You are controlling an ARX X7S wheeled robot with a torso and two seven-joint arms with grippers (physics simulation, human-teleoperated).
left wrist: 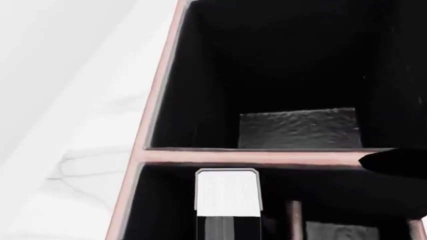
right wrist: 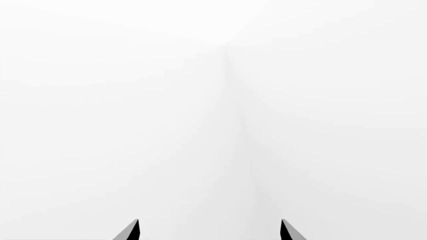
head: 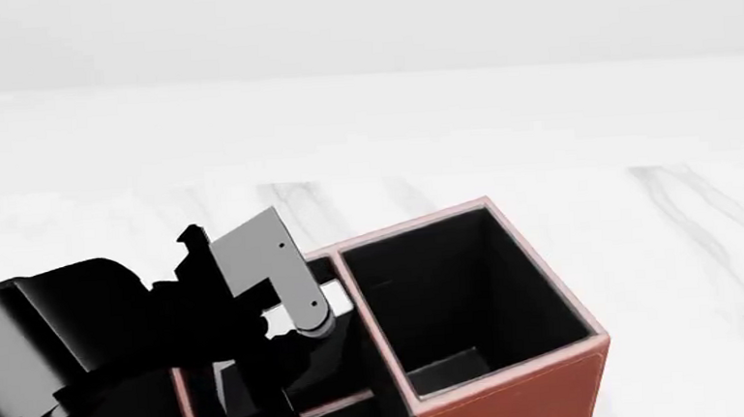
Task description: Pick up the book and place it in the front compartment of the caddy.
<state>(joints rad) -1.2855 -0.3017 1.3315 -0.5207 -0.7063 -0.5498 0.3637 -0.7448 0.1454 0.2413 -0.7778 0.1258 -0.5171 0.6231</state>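
Left wrist view: book (left wrist: 227,192) stands upright inside a caddy (left wrist: 253,157) compartment, white page edges up.
Left gripper (head: 272,370) hangs over that compartment beside the larger bare one; whether it clamps the book cannot be told. Right gripper (right wrist: 209,231) fingertips spread wide apart facing plain white walls.

I find nothing to read anywhere in my views: no words, numbers, brand marks or signs. The book (left wrist: 227,197), low in my left wrist view, shows only blank white page edges and a plain black cover. The caddy (head: 514,403), at the lower right of my head view, carries bare reddish-brown walls with pale stitching and no label. My left gripper (head: 272,370) has plain grey and black parts with no lettering I can make out.
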